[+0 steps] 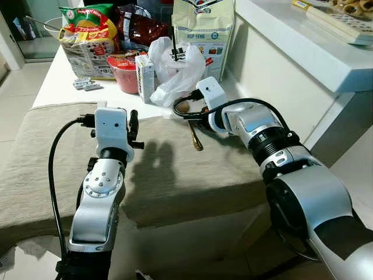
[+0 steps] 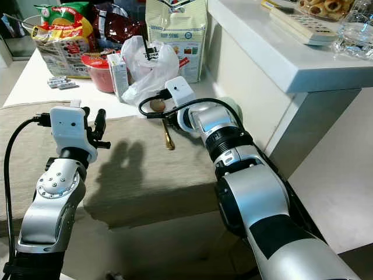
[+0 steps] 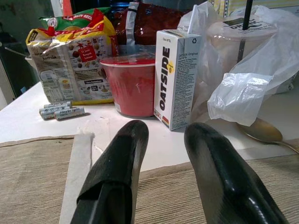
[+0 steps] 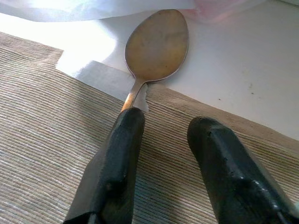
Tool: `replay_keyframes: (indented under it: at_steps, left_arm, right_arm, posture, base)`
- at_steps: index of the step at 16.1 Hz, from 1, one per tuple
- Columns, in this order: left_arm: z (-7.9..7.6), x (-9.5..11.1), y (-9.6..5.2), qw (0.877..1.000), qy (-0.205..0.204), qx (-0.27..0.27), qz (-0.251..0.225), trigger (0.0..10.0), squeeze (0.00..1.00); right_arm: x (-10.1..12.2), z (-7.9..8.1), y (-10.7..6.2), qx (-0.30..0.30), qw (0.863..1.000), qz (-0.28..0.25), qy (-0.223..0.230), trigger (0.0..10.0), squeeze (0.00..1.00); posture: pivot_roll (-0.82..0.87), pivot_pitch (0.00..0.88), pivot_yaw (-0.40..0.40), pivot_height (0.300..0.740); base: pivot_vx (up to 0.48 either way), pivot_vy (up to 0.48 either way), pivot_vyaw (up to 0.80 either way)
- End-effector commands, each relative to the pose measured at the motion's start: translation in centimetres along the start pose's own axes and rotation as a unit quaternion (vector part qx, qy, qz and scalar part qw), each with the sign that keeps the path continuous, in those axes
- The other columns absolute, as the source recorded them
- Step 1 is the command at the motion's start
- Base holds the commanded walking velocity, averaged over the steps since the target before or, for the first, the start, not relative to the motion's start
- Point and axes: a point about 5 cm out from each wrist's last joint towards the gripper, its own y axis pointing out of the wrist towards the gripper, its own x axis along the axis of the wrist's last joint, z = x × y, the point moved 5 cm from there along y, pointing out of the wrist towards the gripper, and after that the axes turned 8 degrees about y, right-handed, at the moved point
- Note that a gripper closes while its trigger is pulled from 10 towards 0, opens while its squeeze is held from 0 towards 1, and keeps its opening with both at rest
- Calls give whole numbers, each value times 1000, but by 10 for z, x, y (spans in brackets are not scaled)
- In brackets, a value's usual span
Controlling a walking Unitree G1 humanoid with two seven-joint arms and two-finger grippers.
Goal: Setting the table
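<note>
Right wrist view: spoon [image 4: 156, 46] just ahead of unclenched right hand [image 4: 163, 126], one finger [image 4: 117, 158] over its handle.

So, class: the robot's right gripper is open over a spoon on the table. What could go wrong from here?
1. The right gripper sits off-centre: one finger overlaps the spoon handle, so closing may push it aside.
2. The spoon's bowl lies beside the plastic bag; lifting might snag it.

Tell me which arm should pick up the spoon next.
Right, probably. The right gripper is open just above the spoon at its handle, while the left gripper hovers over the beige mat, well to the side.
</note>
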Motion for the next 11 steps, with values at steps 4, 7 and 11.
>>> replay_keyframes:
  at_steps: [4, 7, 11]
  left_arm:
    - [-3, 5, 1, 1000, 3, -6, -9, 10000, 0]
    - [-3, 4, 1, 1000, 4, -9, -9, 10000, 0]
    - [-3, 5, 3, 1000, 4, -11, -10, 10000, 0]
  right_arm:
    - [14, 0, -3, -2, 1000, -17, -7, 10000, 1000]
    - [25, -5, -9, -5, 999, -32, 5, 10000, 1000]
    - [37, -8, -14, -6, 998, -46, 32, 10000, 0]
  posture:
    - [-136, 10, -24, 740]
    - [-139, 10, -20, 740]
    - [-140, 9, -15, 740]
  base:
    - [0, 0, 0]
    - [0, 0, 0]
    - [0, 0, 0]
